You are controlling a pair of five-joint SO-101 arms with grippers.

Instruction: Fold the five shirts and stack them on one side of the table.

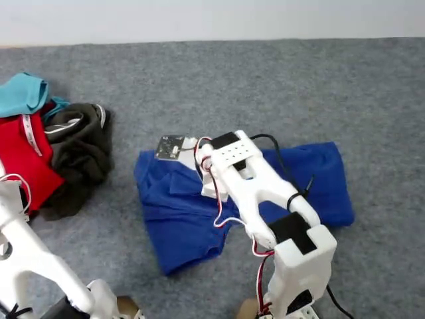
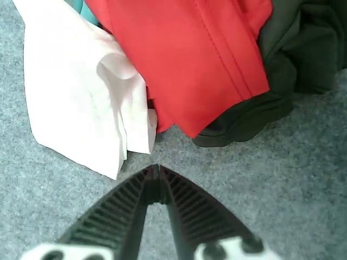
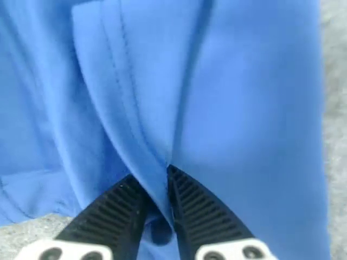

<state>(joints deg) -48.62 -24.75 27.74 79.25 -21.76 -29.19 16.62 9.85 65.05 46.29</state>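
Overhead, the blue shirt [image 1: 319,179] lies spread in the middle of the table [image 1: 265,80] beneath the right arm [image 1: 265,193]. The red shirt [image 1: 23,163], dark shirt [image 1: 83,153] and teal shirt [image 1: 23,93] are heaped at one edge, apart from it.

In the left wrist view, the left gripper [image 2: 158,181] hovers over bare table near a white shirt [image 2: 76,103], its fingers closed on nothing.

In the right wrist view, the right gripper [image 3: 165,181] is clamped on a raised ridge of blue fabric.

Risk: the pinch looks shallow. Pulling may slip the cloth free, or drag the whole garment instead of folding it.

Grey felt-covered table [image 1: 332,80] and white wall [image 1: 199,16] suggest a lab.
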